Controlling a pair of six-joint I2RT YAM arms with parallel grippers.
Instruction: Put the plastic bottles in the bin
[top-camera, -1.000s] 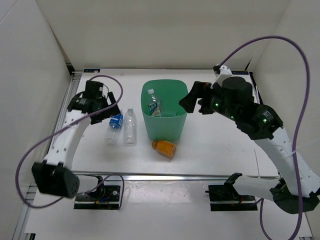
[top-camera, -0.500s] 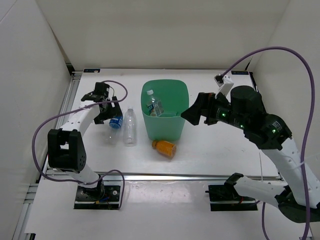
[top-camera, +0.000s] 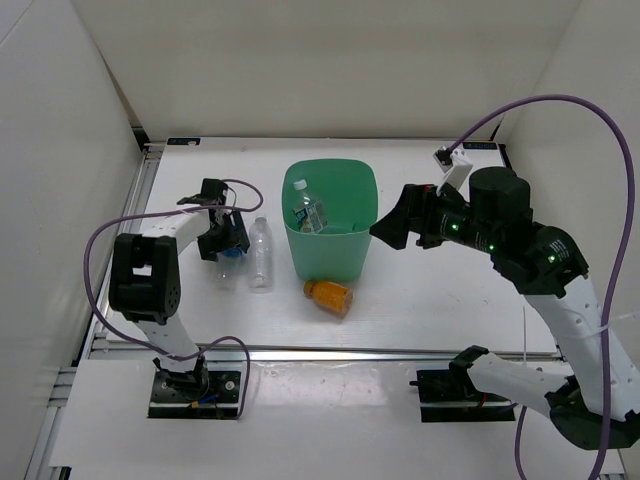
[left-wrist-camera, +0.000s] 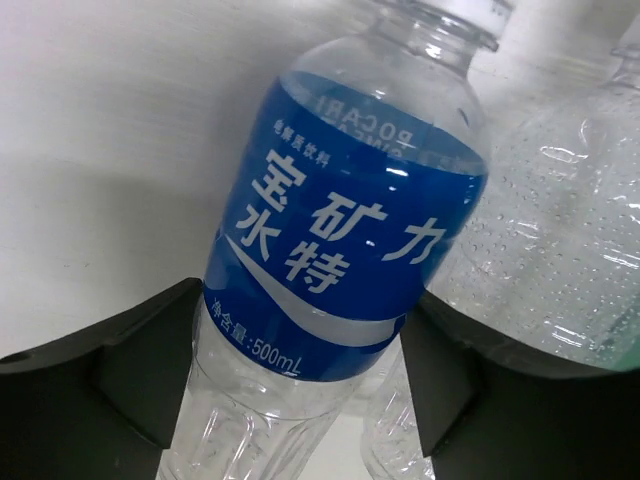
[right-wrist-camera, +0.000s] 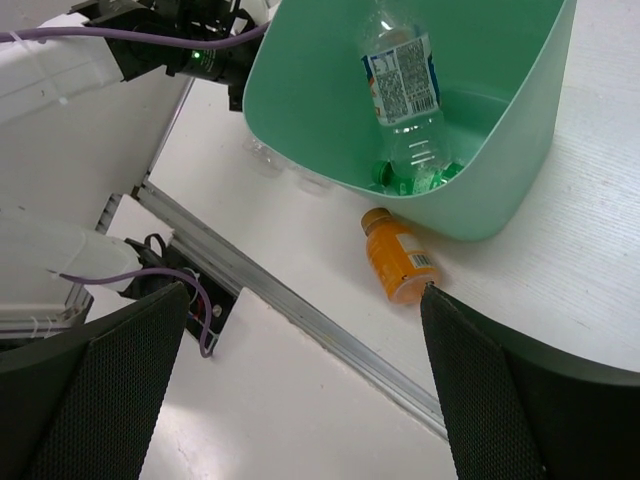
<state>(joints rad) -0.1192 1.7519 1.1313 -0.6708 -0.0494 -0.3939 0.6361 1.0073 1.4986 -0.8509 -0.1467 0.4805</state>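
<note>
The green bin (top-camera: 330, 256) stands mid-table and also shows in the right wrist view (right-wrist-camera: 500, 170). It holds a clear bottle with a white-blue label (top-camera: 310, 213) (right-wrist-camera: 405, 85) and a green bottle (right-wrist-camera: 398, 178), partly hidden beneath it. A blue-label bottle (top-camera: 226, 266) (left-wrist-camera: 350, 220) lies left of the bin. My left gripper (top-camera: 222, 240) (left-wrist-camera: 300, 300) is open astride it, jaws close to its sides. A plain clear bottle (top-camera: 260, 255) (left-wrist-camera: 560, 240) lies beside it. An orange bottle (top-camera: 330, 296) (right-wrist-camera: 400, 262) lies in front of the bin. My right gripper (top-camera: 385, 225) (right-wrist-camera: 305, 290) is open and empty, raised right of the bin.
White walls enclose the table on the left, back and right. A metal rail (top-camera: 300, 350) runs along the near edge. A purple cable (top-camera: 110, 235) loops by the left arm.
My left arm has folded down and its gripper has moved right and down onto the blue-label bottle. My right gripper has drawn back a little to the right of the bin.
</note>
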